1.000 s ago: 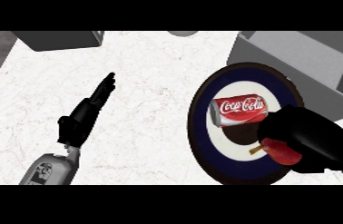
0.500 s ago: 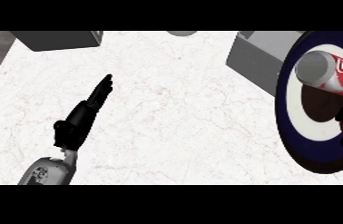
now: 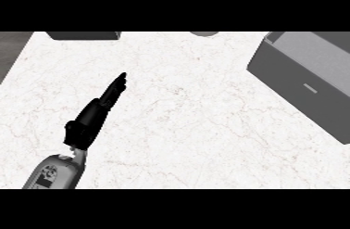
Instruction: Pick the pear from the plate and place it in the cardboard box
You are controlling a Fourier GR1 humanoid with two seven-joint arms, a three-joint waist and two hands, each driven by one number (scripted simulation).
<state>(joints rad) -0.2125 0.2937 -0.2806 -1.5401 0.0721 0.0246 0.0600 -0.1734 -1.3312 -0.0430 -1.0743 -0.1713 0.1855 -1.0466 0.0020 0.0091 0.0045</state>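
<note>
Left hand [image 3: 92,117] resting at eight o'clock on the table [image 3: 191,130], fingers straight together; grey box [image 3: 308,79] at two o'clock.

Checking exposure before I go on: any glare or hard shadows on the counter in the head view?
Head view: the white counter is evenly lit, with no glare or hard shadow; the left hand, fingers straight, casts none visible; the grey box at right looks flat and dull.

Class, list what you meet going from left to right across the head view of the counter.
Left hand with straight fingers, then bare white marble counter, then the grey box at the right edge.
</note>
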